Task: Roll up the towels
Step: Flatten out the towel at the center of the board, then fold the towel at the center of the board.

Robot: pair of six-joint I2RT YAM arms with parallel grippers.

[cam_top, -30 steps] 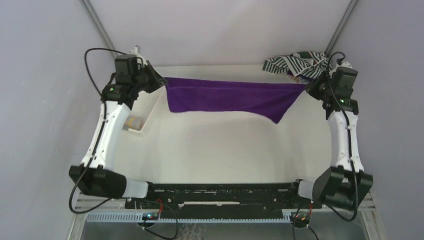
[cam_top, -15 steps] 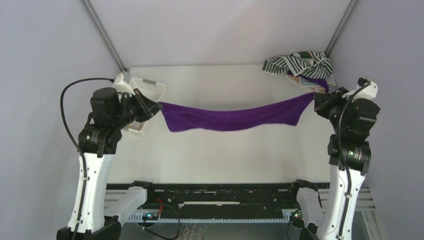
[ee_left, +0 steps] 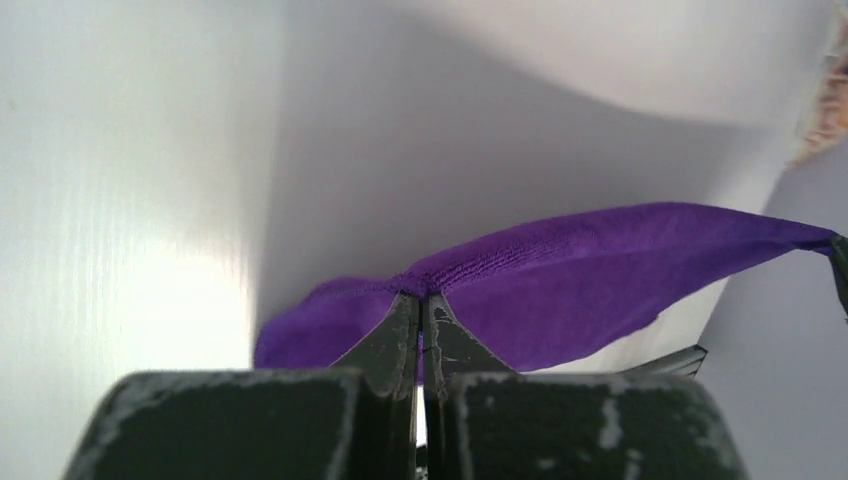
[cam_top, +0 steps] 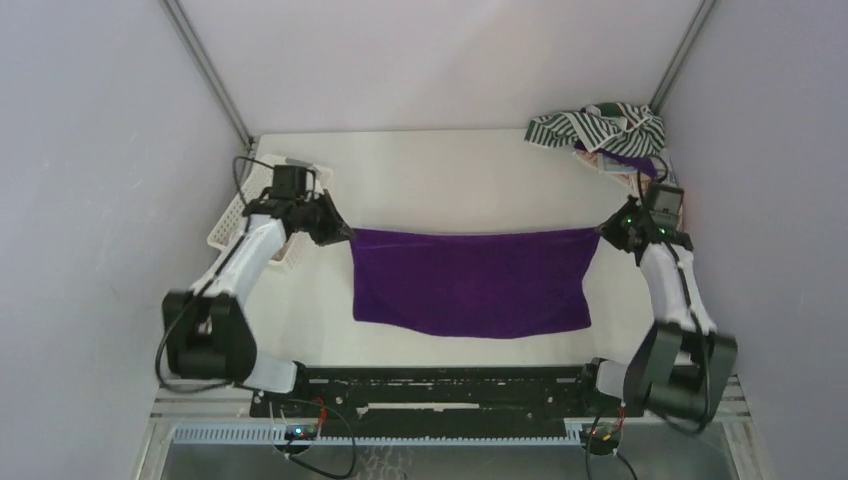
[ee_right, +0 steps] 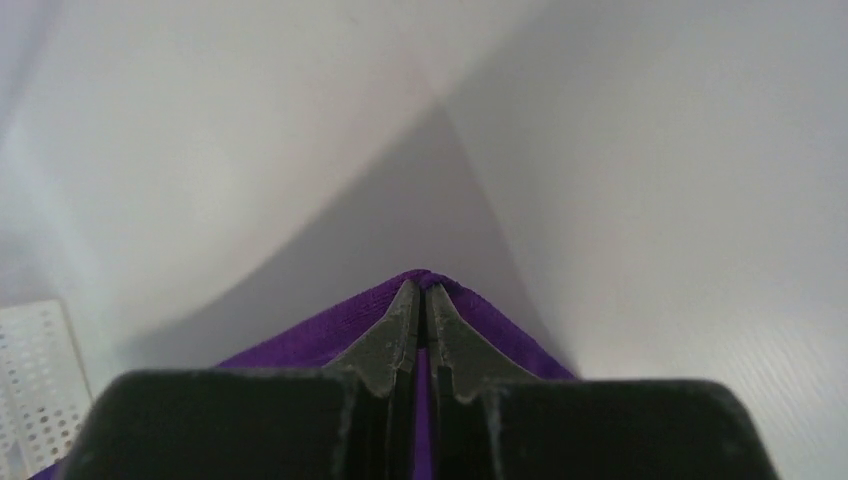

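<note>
A purple towel [cam_top: 470,280] is held stretched as a rectangle over the near middle of the table. My left gripper [cam_top: 345,234] is shut on its far left corner, and my right gripper [cam_top: 603,231] is shut on its far right corner. In the left wrist view the purple towel [ee_left: 600,270] stretches right from the closed left gripper [ee_left: 420,296]. The right wrist view shows the towel's corner [ee_right: 330,335] pinched in the closed right gripper [ee_right: 421,288]. A green-and-white striped towel [cam_top: 575,126] is heaped on other cloths [cam_top: 610,160] at the far right corner.
A white lattice basket [cam_top: 262,205] stands at the left edge, under my left forearm; its perforated wall [ee_right: 35,370] shows in the right wrist view. Grey walls close in the table on three sides. A black rail [cam_top: 440,385] runs along the near edge.
Both grippers have come down and toward the near side, carrying the purple towel. It hung stretched in the air between them; now its far edge is still held up in the air.
</note>
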